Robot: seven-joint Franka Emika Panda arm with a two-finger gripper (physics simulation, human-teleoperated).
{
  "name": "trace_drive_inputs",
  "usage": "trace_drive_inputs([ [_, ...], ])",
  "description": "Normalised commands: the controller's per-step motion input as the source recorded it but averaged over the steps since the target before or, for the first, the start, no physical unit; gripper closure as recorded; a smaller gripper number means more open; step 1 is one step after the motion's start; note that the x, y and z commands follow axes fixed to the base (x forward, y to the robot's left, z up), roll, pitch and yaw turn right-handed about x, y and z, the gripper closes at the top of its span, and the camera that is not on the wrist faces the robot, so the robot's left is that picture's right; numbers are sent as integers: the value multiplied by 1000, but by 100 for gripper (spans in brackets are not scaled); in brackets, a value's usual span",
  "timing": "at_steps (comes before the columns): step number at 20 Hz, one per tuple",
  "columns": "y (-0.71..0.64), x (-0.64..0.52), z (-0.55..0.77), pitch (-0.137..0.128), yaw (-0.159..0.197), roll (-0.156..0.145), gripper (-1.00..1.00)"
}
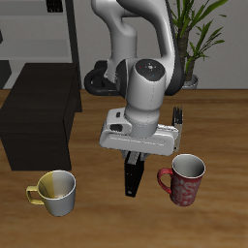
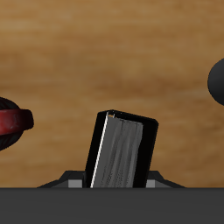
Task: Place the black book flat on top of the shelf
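The black book (image 1: 133, 180) stands upright on its edge on the wooden table, between the two mugs. My gripper (image 1: 135, 158) hangs straight above it, with its fingers down at the book's top edge. In the wrist view the book (image 2: 122, 150) fills the space right under the gripper body and its grey page edge shows. The fingers show on either side of the book, but I cannot tell whether they grip it. The shelf (image 1: 39, 121), a low dark boxy cabinet, stands apart from the book at the table's side. Its flat top is bare.
A yellow mug (image 1: 55, 191) stands near the front edge, in front of the shelf. A red mug (image 1: 184, 180) stands close beside the book and also shows in the wrist view (image 2: 10, 122). A potted plant (image 1: 199, 34) is far back.
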Motion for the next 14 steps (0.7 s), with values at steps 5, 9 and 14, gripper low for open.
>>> trace_drive_inputs([
  [5, -15, -113, 202, 4, 35, -5, 100],
  [9, -102, -233, 437, -27, 59, -7, 100],
  [14, -223, -325, 716, -75, 70, -11, 100],
])
